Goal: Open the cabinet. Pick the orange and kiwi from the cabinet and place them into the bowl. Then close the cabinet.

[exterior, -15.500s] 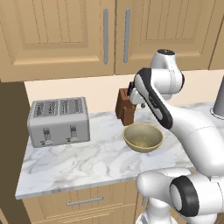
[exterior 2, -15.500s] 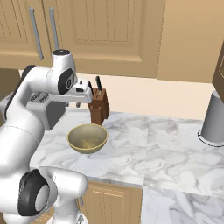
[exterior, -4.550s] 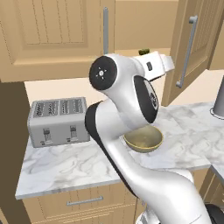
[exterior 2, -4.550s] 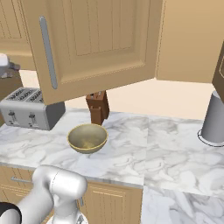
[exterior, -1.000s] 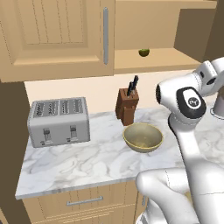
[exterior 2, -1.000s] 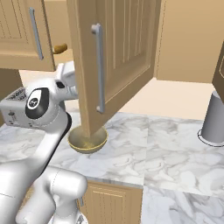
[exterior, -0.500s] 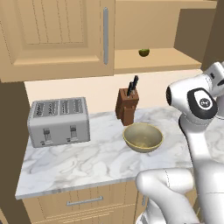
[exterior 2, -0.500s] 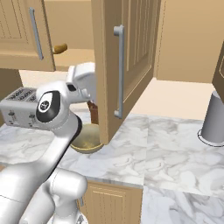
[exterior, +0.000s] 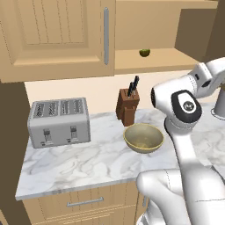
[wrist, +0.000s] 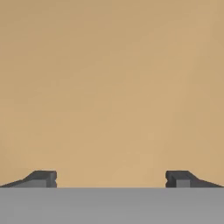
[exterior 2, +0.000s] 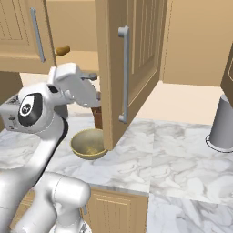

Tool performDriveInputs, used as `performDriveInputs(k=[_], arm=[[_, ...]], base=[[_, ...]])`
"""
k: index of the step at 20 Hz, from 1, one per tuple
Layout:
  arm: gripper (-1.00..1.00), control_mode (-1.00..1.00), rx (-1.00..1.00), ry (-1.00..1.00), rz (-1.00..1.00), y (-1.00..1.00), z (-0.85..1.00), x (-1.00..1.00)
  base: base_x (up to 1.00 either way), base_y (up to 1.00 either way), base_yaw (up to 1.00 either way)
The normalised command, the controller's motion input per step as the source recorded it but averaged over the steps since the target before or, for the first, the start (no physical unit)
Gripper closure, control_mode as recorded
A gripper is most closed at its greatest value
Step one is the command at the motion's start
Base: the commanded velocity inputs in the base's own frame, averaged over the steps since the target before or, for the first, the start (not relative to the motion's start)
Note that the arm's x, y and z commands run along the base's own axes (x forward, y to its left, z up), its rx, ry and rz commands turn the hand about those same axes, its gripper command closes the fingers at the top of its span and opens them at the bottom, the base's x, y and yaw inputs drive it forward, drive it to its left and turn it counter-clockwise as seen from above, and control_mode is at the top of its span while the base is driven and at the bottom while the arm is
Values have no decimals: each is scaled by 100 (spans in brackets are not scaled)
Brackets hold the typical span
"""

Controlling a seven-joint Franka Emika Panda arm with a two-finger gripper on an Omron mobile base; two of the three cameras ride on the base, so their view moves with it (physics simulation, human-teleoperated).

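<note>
The cabinet (exterior: 66, 39) stands open, its right door (exterior 2: 132, 68) swung wide over the marble desk (exterior: 88, 162). The kiwi (exterior: 144, 52) sits on the shelf inside. The bowl (exterior: 143, 138) rests on the desk beside the knife block (exterior: 128, 107). The end effector (wrist: 111, 178) is released, its fingertips (wrist: 41, 178) wide apart, facing a plain tan surface.

Setting: rendered domestic kitchen. Evidence: white marble surface (exterior: 88, 162) over light-wood drawer fronts (exterior: 83, 203); wall cabinet (exterior: 57, 39) with panelled doors and grey bar handles; 4-slot silver toaster (exterior: 59, 121); wooden knife block (exterior: 127, 107); beige bowl (exterior: 143, 138); grey cylindrical canister (exterior 2: 222, 124) at the right.
</note>
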Motion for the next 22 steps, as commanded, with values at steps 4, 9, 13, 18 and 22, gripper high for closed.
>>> performDriveInputs(k=[4, 9, 13, 18, 22], arm=[[-100, -100, 22, 0, 1, 83, 25, 24], [-100, -100, 33, -1, 5, 74, 26, 21], [-100, -100, 40, -8, 10, 65, 8, 20], [-100, -100, 38, -14, 10, 57, 9, 12], [-100, -100, 38, -23, 7, 38, 8, 0]], base=[[0, 0, 0], [0, 0, 0], [0, 0, 0], [0, 0, 0], [0, 0, 0]])
